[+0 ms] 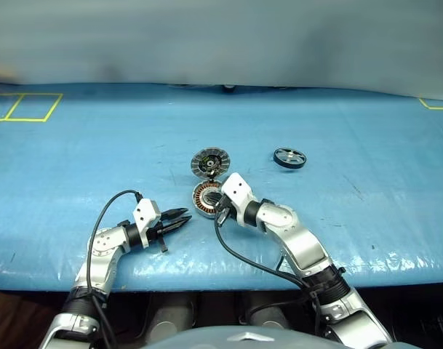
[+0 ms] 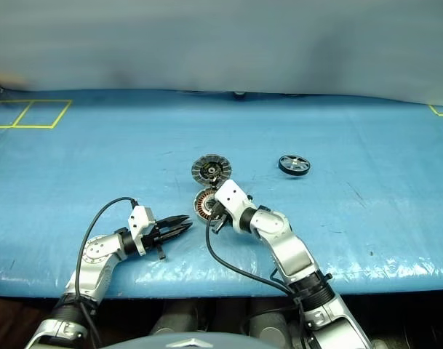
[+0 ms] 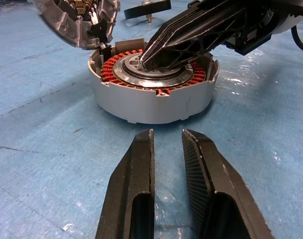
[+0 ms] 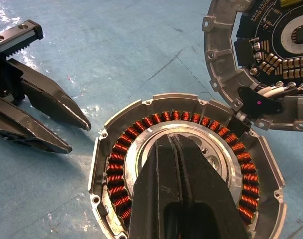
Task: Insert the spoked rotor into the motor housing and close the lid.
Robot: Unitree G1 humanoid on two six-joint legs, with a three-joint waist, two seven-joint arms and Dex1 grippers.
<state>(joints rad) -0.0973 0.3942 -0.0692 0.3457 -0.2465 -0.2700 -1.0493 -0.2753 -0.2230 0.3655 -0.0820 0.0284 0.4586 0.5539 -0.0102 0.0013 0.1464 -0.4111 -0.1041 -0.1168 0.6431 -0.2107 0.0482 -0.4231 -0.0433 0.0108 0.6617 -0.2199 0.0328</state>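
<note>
On the blue mat, mid-table, the motor housing [image 4: 186,164] is seen sitting open, copper windings exposed, no rotor inside yet. Its lid [image 1: 209,162] is flipped back just behind it, joined at the housing's edge, electronics side shown in the wrist views. The spoked rotor [image 1: 289,158] is left lying flat well apart, far-right of the housing, untouched. The right gripper [image 4: 175,149] is pressed together, empty, tips set on the housing's central hub, prob. steadying it. The left gripper [image 3: 167,149] is held near the housing, fingers slightly parted, nothing gripped. So: lid opened, but rotor pickup, insertion and lid closing are all judged still to be done.
</note>
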